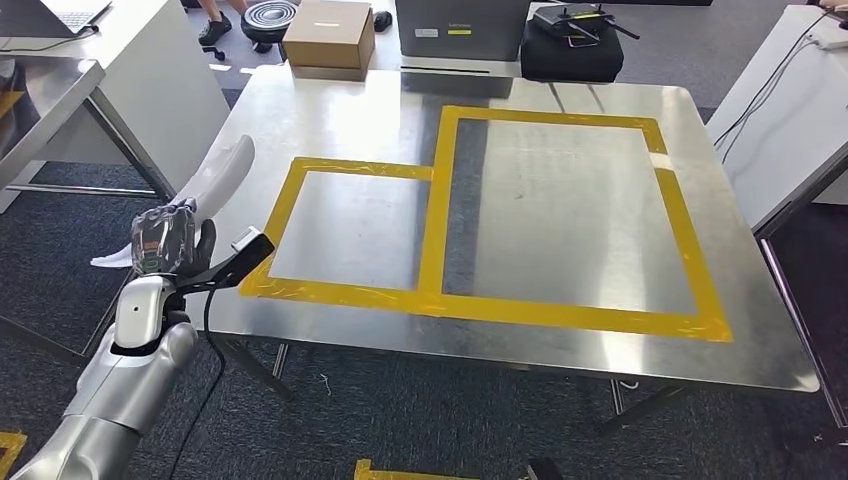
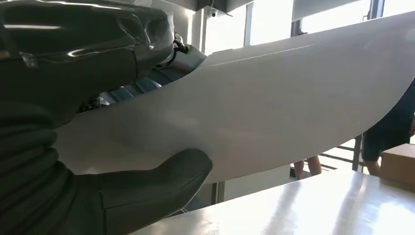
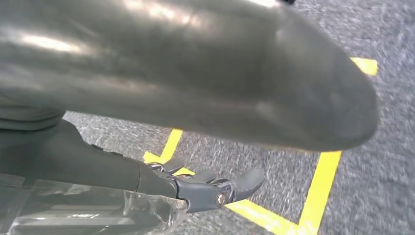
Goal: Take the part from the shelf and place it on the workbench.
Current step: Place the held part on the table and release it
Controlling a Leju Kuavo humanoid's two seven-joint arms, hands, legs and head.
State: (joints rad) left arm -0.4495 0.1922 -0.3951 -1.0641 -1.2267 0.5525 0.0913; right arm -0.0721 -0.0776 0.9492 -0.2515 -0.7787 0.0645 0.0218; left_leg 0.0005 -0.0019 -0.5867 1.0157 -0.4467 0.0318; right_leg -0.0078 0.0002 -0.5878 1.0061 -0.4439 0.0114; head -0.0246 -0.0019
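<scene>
Brushed steel fills most of the head view: one workbench [image 1: 560, 330] whose top is marked with two rectangles of yellow tape [image 1: 430, 215], a smaller one at centre-left and a larger one to its right, sharing a side. At the lower left of the frame, one silver arm rises to the robot's left hand [image 1: 170, 240], which grips one long, curved white part [image 1: 222, 170]. The part slants through the hand from lower left to upper right, across the workbench's left edge, its upper tip over the benchtop. In the left wrist view the thick grey thumb [image 2: 161, 181] presses against the part's pale surface [image 2: 274, 107] while the darker fingers close over its other face, with the shiny benchtop [image 2: 313, 205] below it and the legs of two people in the background. The right wrist view shows the right hand [image 3: 215, 188] holding nothing, its dark fingers [image 3: 247, 180] lying loosely extended and slightly apart over grey carpet crossed by yellow floor lines [image 3: 318, 191]. Along the top edge of the head view sit one cardboard box [image 1: 330, 35], one grey case [image 1: 460, 30] and one black bag [image 1: 572, 50].
</scene>
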